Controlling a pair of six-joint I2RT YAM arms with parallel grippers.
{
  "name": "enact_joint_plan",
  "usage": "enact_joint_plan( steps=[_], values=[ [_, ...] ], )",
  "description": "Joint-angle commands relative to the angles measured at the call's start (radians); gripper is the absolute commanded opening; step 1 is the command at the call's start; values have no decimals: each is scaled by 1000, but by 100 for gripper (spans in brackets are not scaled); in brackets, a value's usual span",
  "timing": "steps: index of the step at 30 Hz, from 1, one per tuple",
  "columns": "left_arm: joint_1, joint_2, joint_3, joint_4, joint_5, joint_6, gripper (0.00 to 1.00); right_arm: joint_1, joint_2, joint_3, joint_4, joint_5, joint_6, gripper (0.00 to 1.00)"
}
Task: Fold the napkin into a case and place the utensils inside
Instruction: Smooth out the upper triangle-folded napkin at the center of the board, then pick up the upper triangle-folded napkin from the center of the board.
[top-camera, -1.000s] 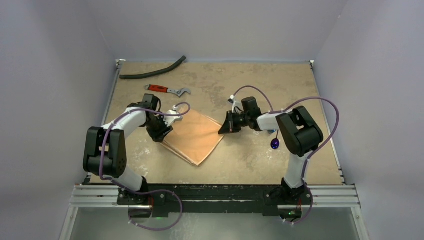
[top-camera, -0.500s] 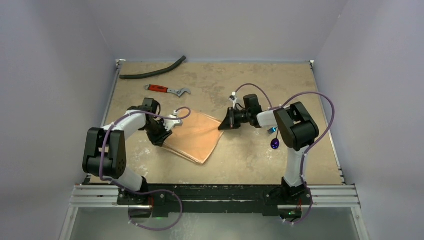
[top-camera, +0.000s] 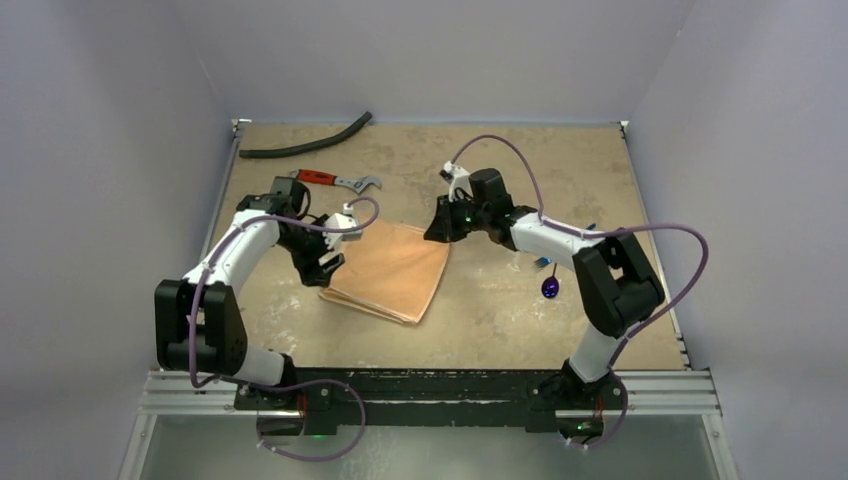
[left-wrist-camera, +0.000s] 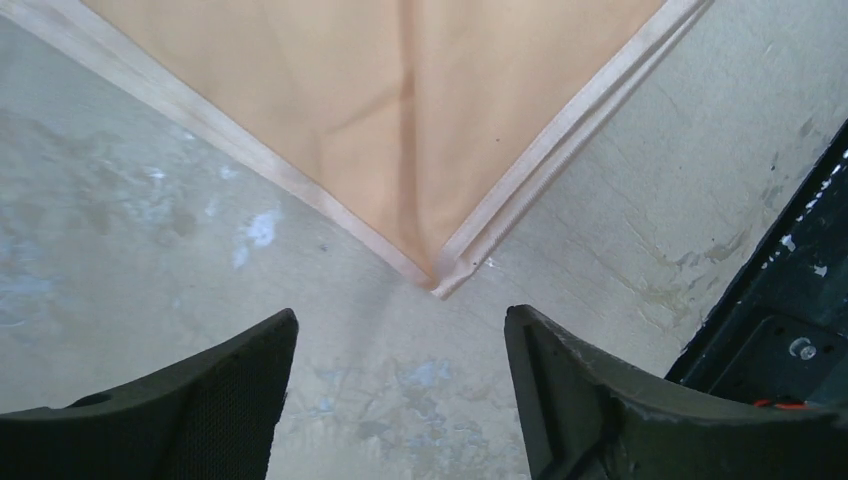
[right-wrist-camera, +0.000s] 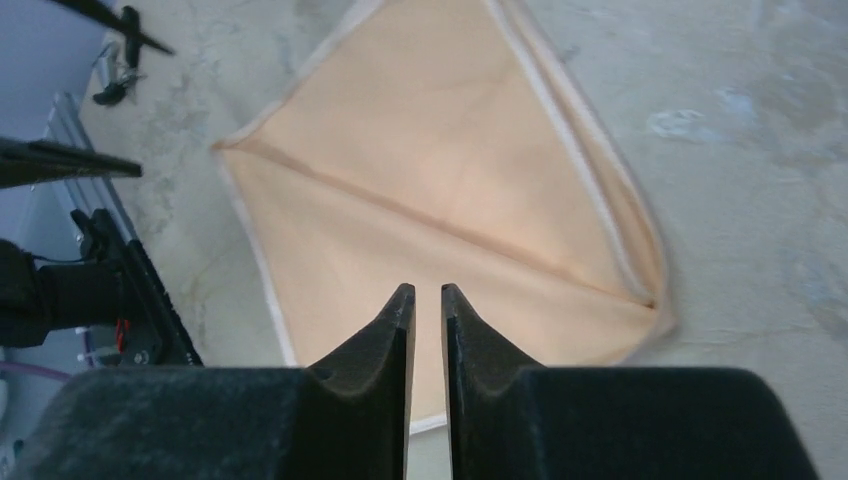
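L jaws spread, empty, napkin (left-wrist-camera: 400, 120) corner just ahead; R jaws barely parted, empty. Reckon: pinch corner low, keep edges aligned.

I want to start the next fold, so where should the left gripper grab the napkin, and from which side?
Likely the napkin corner pointing at the open left gripper, approached low from that side. The cloth lies flat, and its stacked hemmed edges meet there in a tip.
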Motion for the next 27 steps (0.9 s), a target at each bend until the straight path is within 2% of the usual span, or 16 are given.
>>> enact_joint_plan(
  steps=[1, 2, 5, 8, 9, 10, 11, 13, 14, 16, 20, 22, 27],
  values=[
    [16, -45, 69, -73, 80, 111, 78, 93, -111, -10, -59, 111, -16, 16],
    [15, -48, 68, -83, 81, 151, 85, 121, -124, -32, -45, 116, 6, 13],
    [16, -61, 98, -101, 91, 230, 87, 222, -174, -74, -34, 224, 38, 5],
    [21, -99, 179, -70, 139, 210, 81, 269, -271, -70, -72, 394, 23, 2],
    [23, -118, 209, -42, 158, 176, 82, 279, -318, -71, -78, 494, 14, 1],
    [25, -140, 223, 12, 167, 117, 87, 285, -372, -80, -68, 538, -5, 5],
    [26, -163, 223, 75, 166, 66, 90, 287, -422, -93, -55, 565, -12, 17],
    [25, -200, 195, 231, 138, -39, 91, 277, -488, -135, -22, 571, 41, 78],
    [26, -216, 156, 312, 106, -101, 92, 267, -499, -140, -32, 589, 63, 97],
    [34, -246, 96, 378, 88, -133, 94, 256, -489, -150, -38, 571, 73, 98],
    [38, -254, 18, 310, 182, 66, 98, 271, -433, -159, -28, 527, 48, 88],
    [37, -248, -19, 256, 207, 188, 98, 285, -426, -190, -25, 524, 49, 84],
    [37, -280, -162, 134, 203, 575, 94, 336, -479, -256, -16, 552, -23, 88]
  ],
)
